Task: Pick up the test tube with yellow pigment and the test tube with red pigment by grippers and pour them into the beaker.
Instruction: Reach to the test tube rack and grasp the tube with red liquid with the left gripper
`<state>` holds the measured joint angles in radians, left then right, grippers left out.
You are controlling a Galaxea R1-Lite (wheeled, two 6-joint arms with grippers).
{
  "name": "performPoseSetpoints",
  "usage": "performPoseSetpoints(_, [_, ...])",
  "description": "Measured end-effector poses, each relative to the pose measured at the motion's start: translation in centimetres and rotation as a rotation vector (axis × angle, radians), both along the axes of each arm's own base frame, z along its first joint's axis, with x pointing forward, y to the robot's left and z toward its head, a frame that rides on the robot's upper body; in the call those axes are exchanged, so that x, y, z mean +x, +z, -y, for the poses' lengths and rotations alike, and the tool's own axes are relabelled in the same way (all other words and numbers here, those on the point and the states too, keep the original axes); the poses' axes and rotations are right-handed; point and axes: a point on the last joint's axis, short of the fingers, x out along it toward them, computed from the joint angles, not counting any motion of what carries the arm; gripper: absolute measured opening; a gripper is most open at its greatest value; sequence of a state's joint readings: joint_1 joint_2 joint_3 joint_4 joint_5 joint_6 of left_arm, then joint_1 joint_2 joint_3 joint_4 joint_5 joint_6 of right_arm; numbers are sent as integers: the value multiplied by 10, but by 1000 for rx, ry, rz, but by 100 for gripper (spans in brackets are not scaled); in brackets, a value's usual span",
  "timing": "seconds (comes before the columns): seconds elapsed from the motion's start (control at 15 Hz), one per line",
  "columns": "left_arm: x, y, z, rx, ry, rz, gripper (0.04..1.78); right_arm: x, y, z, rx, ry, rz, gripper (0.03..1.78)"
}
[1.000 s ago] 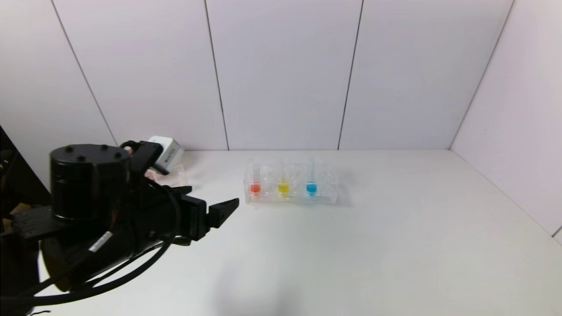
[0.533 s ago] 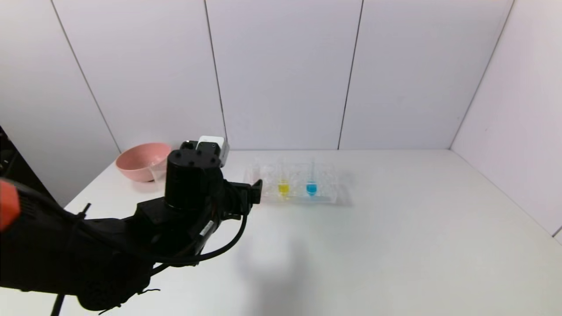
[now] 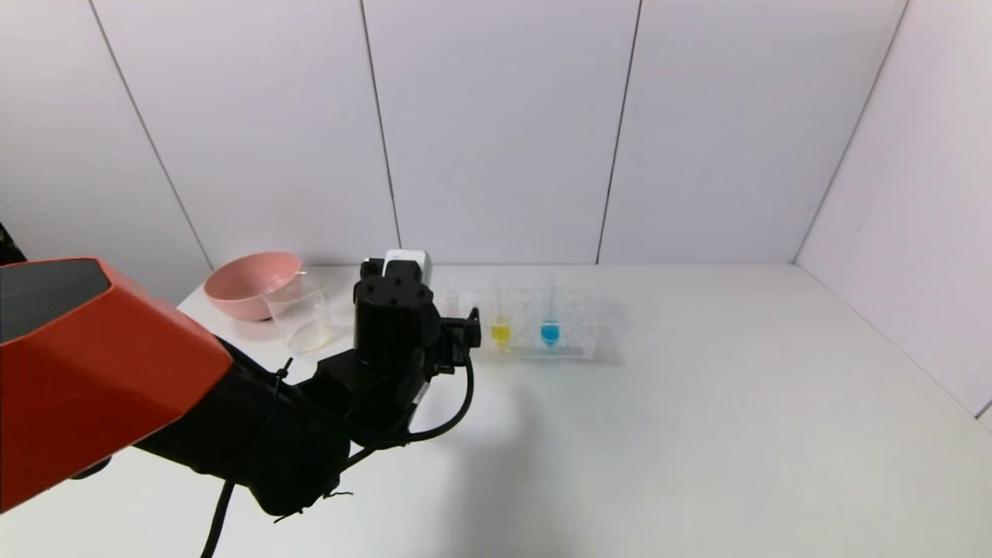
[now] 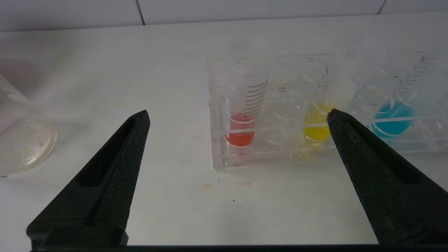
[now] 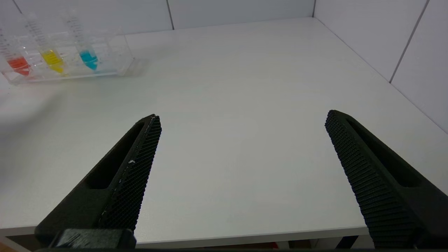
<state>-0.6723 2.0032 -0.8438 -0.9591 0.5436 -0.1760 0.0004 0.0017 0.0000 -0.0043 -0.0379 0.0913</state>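
The red pigment tube and the yellow pigment tube stand upright in a clear rack. In the head view the yellow tube shows; the red one is hidden behind my left gripper. My left gripper is open, just in front of the rack's left end, with the red tube between its jaw lines but a short way off. The clear beaker stands to the gripper's left, beside the pink bowl. My right gripper is open and empty over the table's near edge.
A blue-liquid tube stands in the rack to the right of the yellow one. A pink bowl sits at the back left against the wall. The white table is bounded by walls behind and at the right.
My left arm has swung forward and to the right, from near the bowl to the rack's left end. It now hides the red tube in the head view and uncovers the bowl and beaker.
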Motion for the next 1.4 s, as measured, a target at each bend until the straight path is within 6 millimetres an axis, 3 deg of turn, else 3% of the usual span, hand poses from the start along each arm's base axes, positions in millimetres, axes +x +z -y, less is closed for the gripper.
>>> performPoseSetpoints(0.53, [44, -9, 1, 0, 54, 55, 176, 0, 0, 0, 0, 0, 0, 171])
performPoseSetpoints(0.93, [52, -17, 5, 4, 39, 53, 175, 0, 0, 0, 0, 0, 0, 171])
performPoseSetpoints(1.13, [53, -18, 8, -4, 35, 67, 154, 0, 0, 0, 0, 0, 1, 171])
performPoseSetpoints(1.27, [52, -19, 11, 4, 28, 67, 128, 0, 0, 0, 0, 0, 0, 171])
performPoseSetpoints(1.4, [49, -19, 15, 5, 22, 69, 90, 0, 0, 0, 0, -1, 1, 171])
